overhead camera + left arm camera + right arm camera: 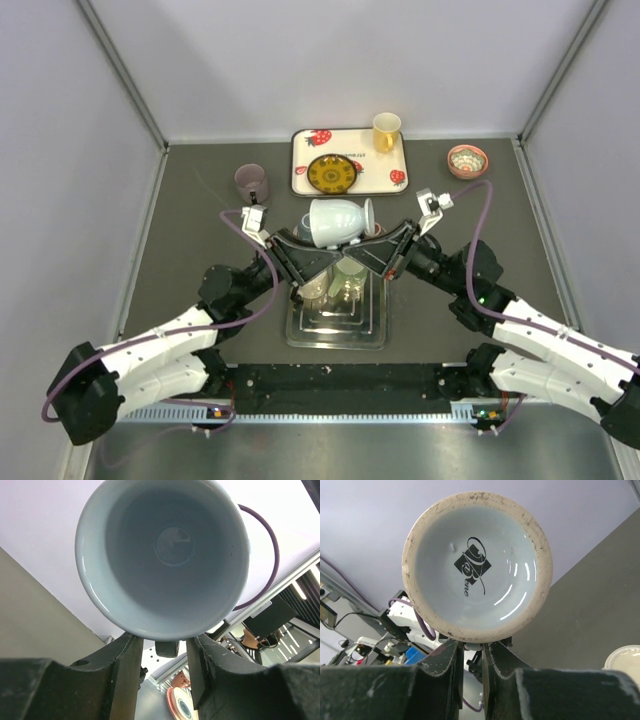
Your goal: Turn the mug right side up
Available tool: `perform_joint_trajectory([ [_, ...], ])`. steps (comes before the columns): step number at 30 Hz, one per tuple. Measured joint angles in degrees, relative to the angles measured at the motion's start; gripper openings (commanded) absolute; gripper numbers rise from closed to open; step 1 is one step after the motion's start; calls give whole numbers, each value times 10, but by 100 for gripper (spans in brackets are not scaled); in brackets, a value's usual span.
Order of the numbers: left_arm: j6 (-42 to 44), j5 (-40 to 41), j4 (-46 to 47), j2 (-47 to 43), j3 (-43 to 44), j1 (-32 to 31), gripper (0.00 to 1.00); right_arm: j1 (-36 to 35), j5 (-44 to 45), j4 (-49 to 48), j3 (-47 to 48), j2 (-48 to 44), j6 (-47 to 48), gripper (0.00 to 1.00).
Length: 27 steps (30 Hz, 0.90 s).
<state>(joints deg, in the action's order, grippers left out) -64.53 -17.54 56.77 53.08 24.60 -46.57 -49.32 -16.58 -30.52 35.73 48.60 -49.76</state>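
The white mug (335, 221) hangs on its side above the middle of the table, mouth to the left and foot to the right. My right gripper (473, 652) is shut on the handle just below the mug's foot (477, 565), which fills the right wrist view. My left gripper (165, 660) is open under the mug's mouth; its fingers (125, 665) stand apart on either side, close against the rim (150, 625). The left wrist view looks straight into the empty mug. In the top view the two grippers meet under the mug, left (300, 250) and right (378, 245).
A clear rack (336, 325) with glasses lies right below the mug. A strawberry tray (303, 170) at the back holds a dark plate (332, 173) and a yellow cup (386, 131). A purple cup (251, 183) stands at the back left, a pink bowl (467, 160) at the back right.
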Motion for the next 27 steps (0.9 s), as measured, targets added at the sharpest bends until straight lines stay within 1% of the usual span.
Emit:
perform_joint_trajectory([
  [2, -9, 0, 4, 5, 0, 0, 46, 0, 3, -3, -4, -1, 7, 0],
  [3, -13, 0, 7, 8, 0, 0, 40, 0, 5, -2, -5, -2, 9, 0],
  [6, -31, 2, 23, 18, 0, 0, 17, 0, 7, -2, -8, -2, 21, 0],
  [7, -34, 1, 31, 21, 0, 0, 0, 1, 11, -2, -10, -2, 22, 0],
  [12, -38, -5, 51, 28, 0, 0, 0, 3, 13, 1, -12, -12, 20, 0],
  [17, -33, -11, 35, 25, 3, 0, 0, 3, 13, 17, -12, -19, 25, 0],
  [19, -15, -13, -5, 13, 13, 0, 0, 4, 16, 30, -11, -24, 28, 5],
  [22, 20, -8, -67, -13, 22, -1, 0, 3, 16, 63, -3, -29, 38, 6],
  [25, 50, 3, -109, -34, 23, -4, 0, 3, 16, 87, 4, -28, 52, 11],
  [27, 64, 9, -131, -40, 23, -5, 0, 3, 19, 99, 4, -27, 58, 22],
])
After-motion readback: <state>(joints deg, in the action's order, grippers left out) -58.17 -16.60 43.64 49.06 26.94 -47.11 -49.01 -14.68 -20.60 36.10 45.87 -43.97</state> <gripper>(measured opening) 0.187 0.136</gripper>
